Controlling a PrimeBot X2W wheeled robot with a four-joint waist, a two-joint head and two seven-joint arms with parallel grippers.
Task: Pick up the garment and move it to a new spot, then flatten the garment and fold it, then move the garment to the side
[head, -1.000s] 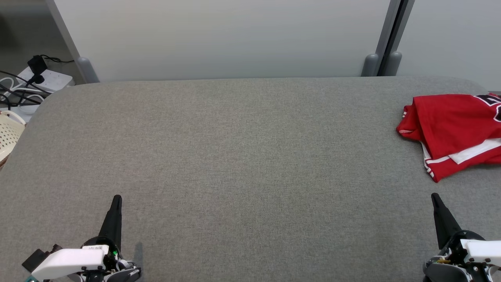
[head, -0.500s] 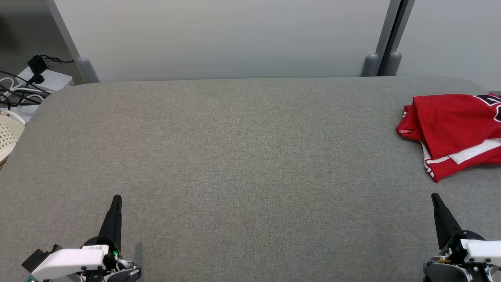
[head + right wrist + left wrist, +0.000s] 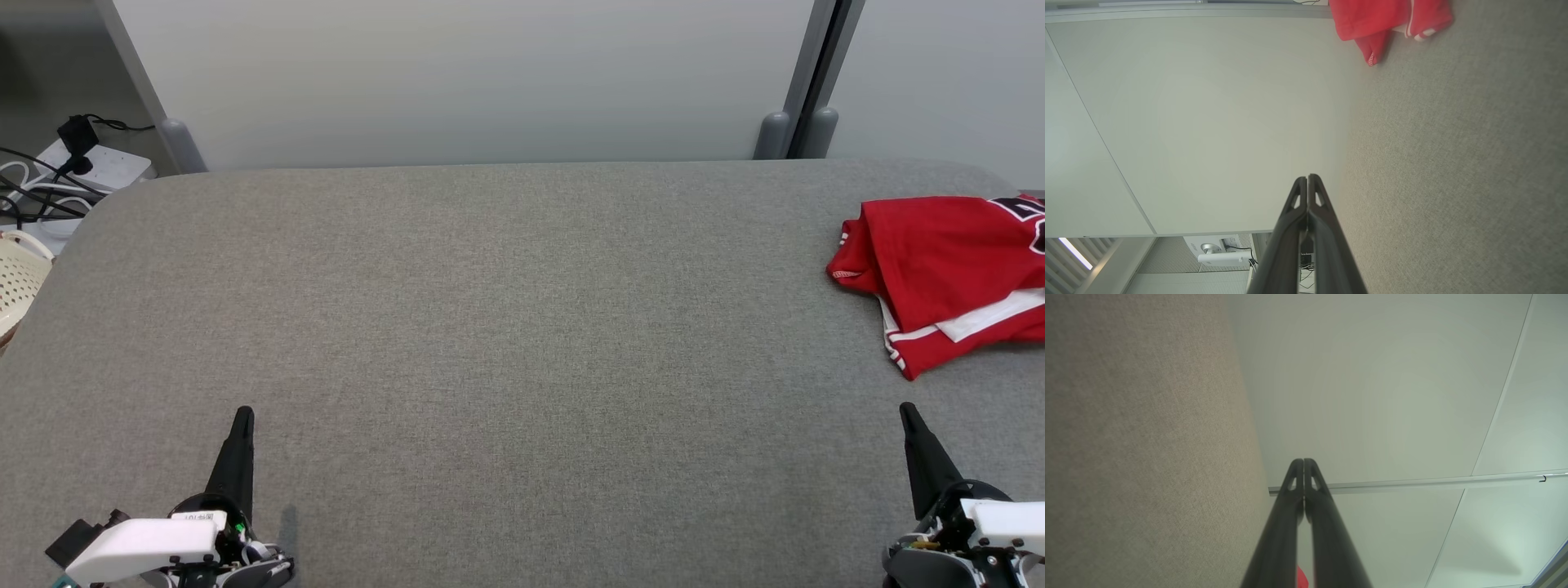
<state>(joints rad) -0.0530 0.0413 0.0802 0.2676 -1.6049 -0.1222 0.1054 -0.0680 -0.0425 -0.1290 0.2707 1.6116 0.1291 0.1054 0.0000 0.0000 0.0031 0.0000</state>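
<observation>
Just one garment (image 3: 939, 269) lies there, with left fingers (image 3: 237, 457) and right fingers (image 3: 922, 465) closed, empty.

I count one red shirt (image 3: 939, 269) at three o'clock on one grey table (image 3: 490, 327). Two grippers: left gripper (image 3: 243, 415) at seven o'clock, right gripper (image 3: 904, 410) at five. Off the table at ten o'clock, one pale basket (image 3: 18, 282) and one white power strip (image 3: 106, 167).

Grey fabric-topped bench (image 3: 490, 327), rounded far corners. Red garment (image 3: 939, 269) w/ white trim lies loosely folded on it, nr bench's right end, toward far edge, part cut off by frame edge
</observation>
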